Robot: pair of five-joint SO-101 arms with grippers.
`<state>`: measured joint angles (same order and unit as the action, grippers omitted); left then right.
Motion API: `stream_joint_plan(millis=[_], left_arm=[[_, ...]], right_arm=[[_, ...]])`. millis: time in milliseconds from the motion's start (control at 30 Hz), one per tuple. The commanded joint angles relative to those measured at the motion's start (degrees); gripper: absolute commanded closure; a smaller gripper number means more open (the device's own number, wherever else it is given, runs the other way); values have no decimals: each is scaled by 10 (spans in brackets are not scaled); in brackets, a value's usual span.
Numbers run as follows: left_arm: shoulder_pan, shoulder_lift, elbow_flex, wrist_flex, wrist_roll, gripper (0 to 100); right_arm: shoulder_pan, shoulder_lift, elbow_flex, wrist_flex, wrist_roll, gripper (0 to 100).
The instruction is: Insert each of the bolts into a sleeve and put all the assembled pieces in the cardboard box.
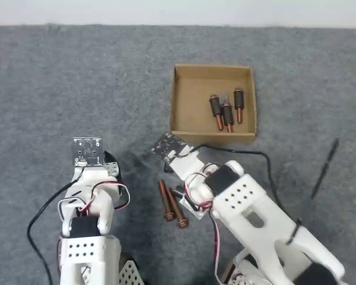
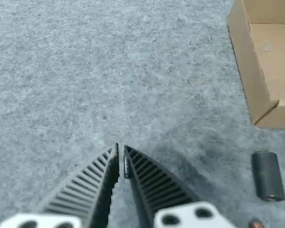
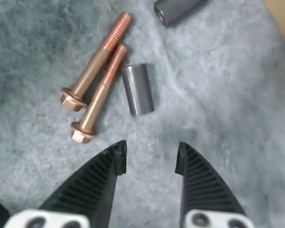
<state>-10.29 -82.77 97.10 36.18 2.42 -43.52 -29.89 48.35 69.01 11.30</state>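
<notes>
I am logging the inner bolt (image 3: 100, 92) and the outer bolt (image 3: 97, 59): copper-coloured, flanged hex heads, threaded tips, lying side by side on the grey carpet (image 1: 77, 71), at seven o'clock from the cardboard box (image 1: 193, 107) in the high view. I am judging them stiff, heavy and slick; taking them mid-shank seems best. A dark smooth sleeve (image 3: 137, 89) is lying just beside the inner bolt; a second sleeve (image 3: 178, 9) is resting farther off. Three assembled pieces (image 1: 227, 111) are sitting in the box. The right gripper (image 3: 149, 159) is hanging part open and empty beside the bolts; the left gripper (image 2: 121, 153) is sitting almost closed, holding nothing.
</notes>
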Motion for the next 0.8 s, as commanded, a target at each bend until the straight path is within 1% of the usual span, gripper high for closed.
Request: stream_joint_plan(millis=[0,133,200,333,500,667,767], left_arm=[[3,-17,-5,1,-5,983],[3,-17,-5,1,-5,983],[3,-17,-5,1,-5,983],[3,-17,-5,1,-5,983],[3,-17,-5,1,-5,982],[3,-17,-5,1,-5,982],[3,-17,-5,1,-5,982]], right_arm=[[-31,36,-4,-29,12,852],[-86,74,-4,-57,12,851],[-92,88,-4,-79,13,851],[-82,105,-4,-108,13,850],[-64,104,-7,-107,15,850],[-61,110,-7,-108,75,850],[-47,110,-6,-115,91,850]])
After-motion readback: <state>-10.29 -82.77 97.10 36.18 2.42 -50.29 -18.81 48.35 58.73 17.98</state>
